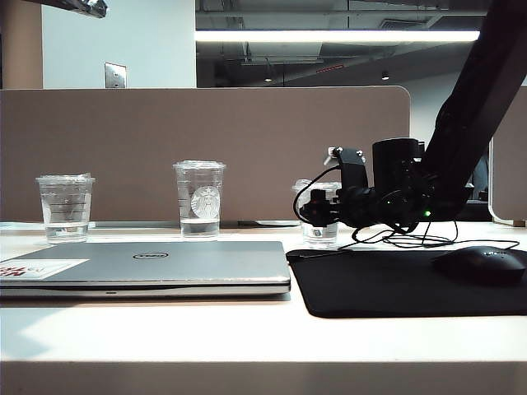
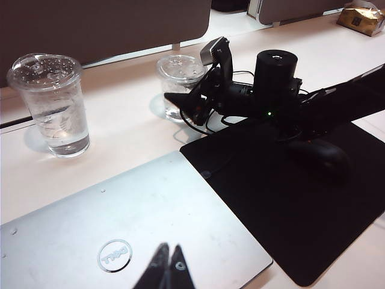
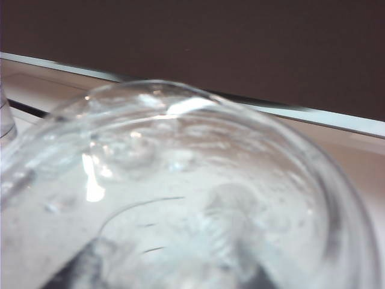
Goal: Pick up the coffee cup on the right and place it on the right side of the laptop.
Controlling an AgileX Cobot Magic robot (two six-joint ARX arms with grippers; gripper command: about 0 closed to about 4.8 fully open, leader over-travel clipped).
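Now closing on the coffee cup [image 1: 319, 216], which stands on the desk behind the black mouse pad [image 1: 387, 284], to the right of the laptop [image 1: 156, 265]. Right gripper [image 2: 180, 102] level at the cup's side, fingers either side of it or just short; whether the pads already touch the plastic cannot be told, but they stand well apart. Right wrist view filled by the clear lid [image 3: 198, 198], so cup very close between the fingers. Advice, as a judgement: squeeze gently, thin wall likely to buckle; keep the cup centred between the fingers, grip below the lid; lift straight and upright so the water inside stays put. Left gripper [image 2: 168, 264] hanging over the laptop, fingers pressed together, well apart from the cup
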